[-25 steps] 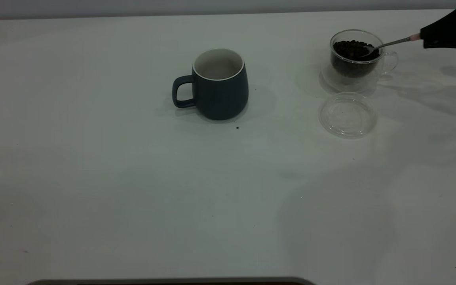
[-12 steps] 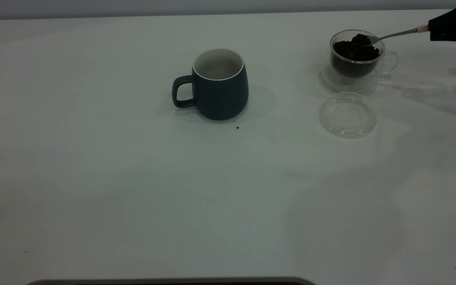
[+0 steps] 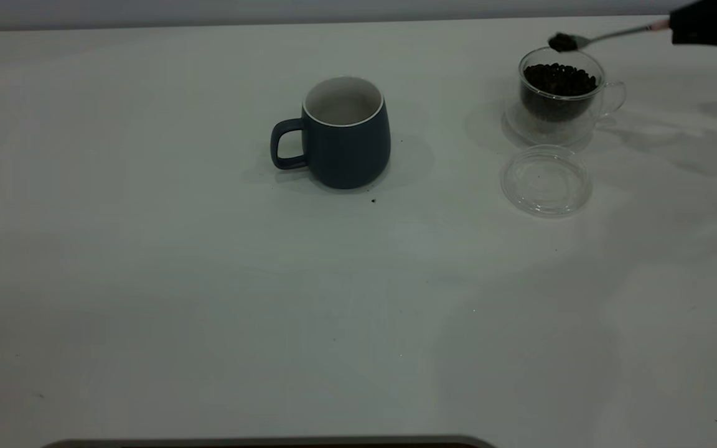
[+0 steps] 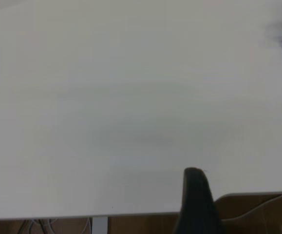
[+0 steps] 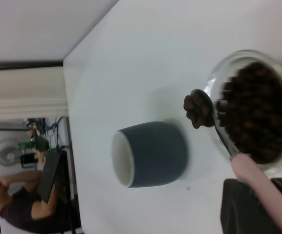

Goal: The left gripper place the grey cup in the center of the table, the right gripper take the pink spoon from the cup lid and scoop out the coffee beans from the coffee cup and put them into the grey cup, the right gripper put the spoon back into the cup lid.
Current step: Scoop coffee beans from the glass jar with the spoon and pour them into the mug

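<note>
The grey cup stands near the table's middle, handle to the left, white inside; it also shows in the right wrist view. The coffee cup at the back right is full of coffee beans. My right gripper at the top right edge is shut on the pink spoon by its pink handle. The spoon's bowl carries a heap of beans just above the glass cup's far rim. The cup lid lies bare in front of the coffee cup. One finger of my left gripper shows over the table's edge, away from everything.
The white table stretches wide to the left and front. A small dark speck lies just in front of the grey cup. A person sits beyond the table's end in the right wrist view.
The spoon has risen out of the coffee cup with a load of beans and now hangs above its rim. My right gripper moved up. Cups and lid have not moved.
</note>
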Robot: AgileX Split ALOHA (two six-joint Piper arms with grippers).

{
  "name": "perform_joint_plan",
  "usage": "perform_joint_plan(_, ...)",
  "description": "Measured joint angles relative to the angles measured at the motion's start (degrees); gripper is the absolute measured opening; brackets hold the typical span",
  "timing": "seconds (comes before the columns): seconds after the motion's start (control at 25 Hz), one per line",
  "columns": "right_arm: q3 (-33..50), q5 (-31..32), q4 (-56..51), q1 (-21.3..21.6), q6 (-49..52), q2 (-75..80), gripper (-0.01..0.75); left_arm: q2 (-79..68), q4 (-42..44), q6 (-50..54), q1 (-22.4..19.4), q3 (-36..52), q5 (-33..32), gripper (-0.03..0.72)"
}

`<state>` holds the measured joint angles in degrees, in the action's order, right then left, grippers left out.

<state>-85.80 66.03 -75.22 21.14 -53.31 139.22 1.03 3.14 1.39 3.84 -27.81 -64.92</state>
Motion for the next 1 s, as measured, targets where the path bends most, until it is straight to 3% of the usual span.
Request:
perform_joint_plan(0.64, 0.0, 0.12, -5.37, -16.25, 0.23, -0.72, 0.098, 0.0, 0.0, 0.0, 0.0, 0.0, 0.0, 0.567)
perform_joint_plan(1.0, 0.0, -0.92, -6.48, -22.47, 0.23, -0.39, 0.098, 0.0, 0.0, 0.0, 0.0, 0.0, 0.0, 0.567)
